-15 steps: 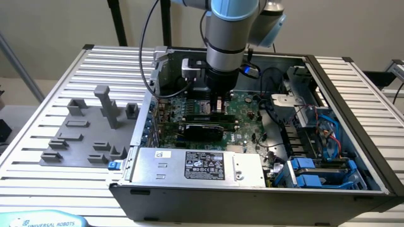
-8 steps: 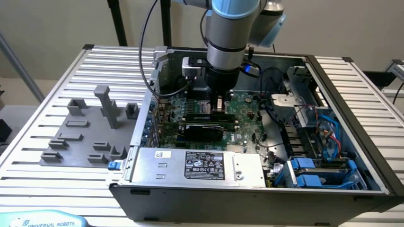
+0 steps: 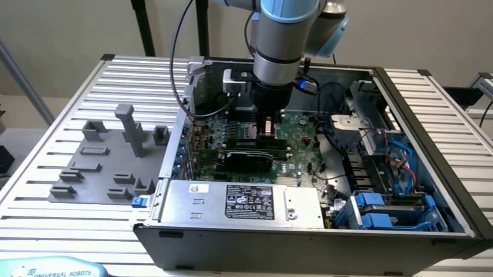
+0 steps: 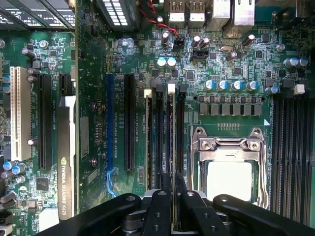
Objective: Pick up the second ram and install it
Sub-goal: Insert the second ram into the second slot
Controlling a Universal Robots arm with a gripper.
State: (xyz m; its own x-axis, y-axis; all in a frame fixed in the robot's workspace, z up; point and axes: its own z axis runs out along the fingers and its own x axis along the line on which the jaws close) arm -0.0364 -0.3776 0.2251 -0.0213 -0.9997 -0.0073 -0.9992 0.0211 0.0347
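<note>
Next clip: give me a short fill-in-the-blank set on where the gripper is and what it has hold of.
1. The gripper is shut on the second ____.
2. That stick stands in a slot beside the ____ socket.
3. The arm reaches down into an open computer ____.
4. The grey fixture tray lies on the exterior view's ____.

Missing words: ram; CPU; case; left
</note>
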